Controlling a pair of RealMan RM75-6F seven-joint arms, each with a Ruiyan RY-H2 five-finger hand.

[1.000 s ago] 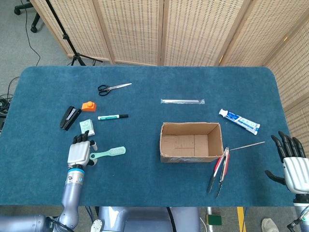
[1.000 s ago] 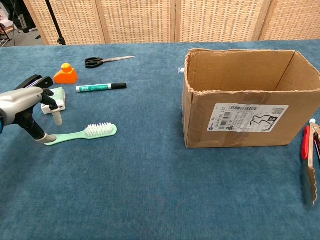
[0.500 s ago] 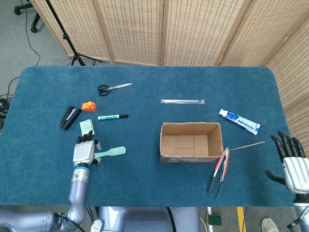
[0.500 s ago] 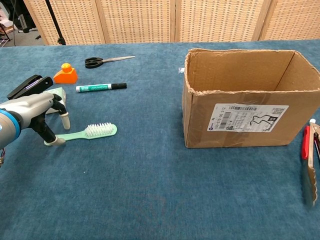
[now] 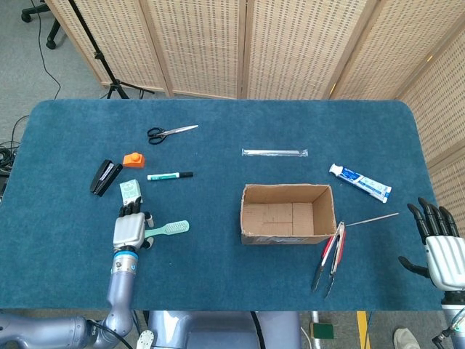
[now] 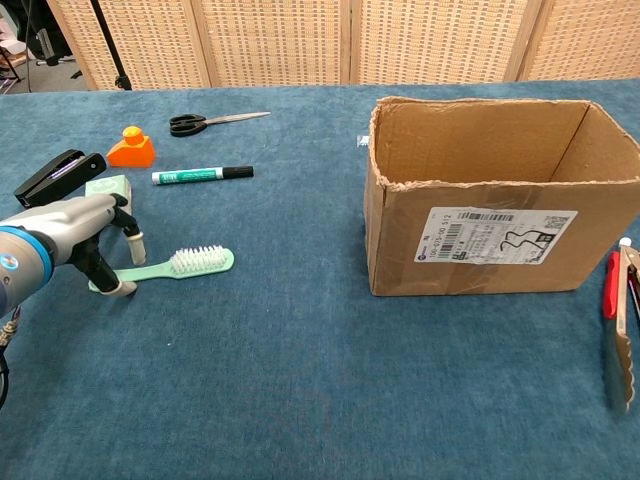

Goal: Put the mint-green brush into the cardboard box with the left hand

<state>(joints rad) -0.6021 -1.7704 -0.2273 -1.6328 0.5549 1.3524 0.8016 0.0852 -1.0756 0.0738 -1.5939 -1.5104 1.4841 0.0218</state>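
Note:
The mint-green brush [image 5: 168, 228] lies flat on the blue table, bristles up, its handle pointing at my left hand [image 5: 129, 229]. In the chest view the brush [image 6: 190, 263] has its handle end between the downward fingers of the left hand [image 6: 80, 235]: the thumb tip sits on the near side and another fingertip on the far side, still apart. The brush rests on the cloth, not lifted. The cardboard box [image 5: 287, 237] stands open-topped right of centre, well to the right of the brush, and looks empty; the chest view shows the box [image 6: 490, 235] too. My right hand [image 5: 438, 247] is above the table near its right edge, fingers spread, holding nothing.
Behind the left hand lie a small green box [image 5: 131, 192], a black stapler [image 5: 105, 177], an orange piece [image 5: 133, 159], a green marker [image 5: 169, 175] and scissors [image 5: 171, 132]. Right of the cardboard box are red tongs [image 5: 330, 254], a thin rod [image 5: 370, 219] and toothpaste [image 5: 360, 182]. A clear tube [image 5: 275, 152] lies behind it.
My left hand has slid to the right and its fingers have come down around the end of the brush handle. The brush and the right hand have not moved.

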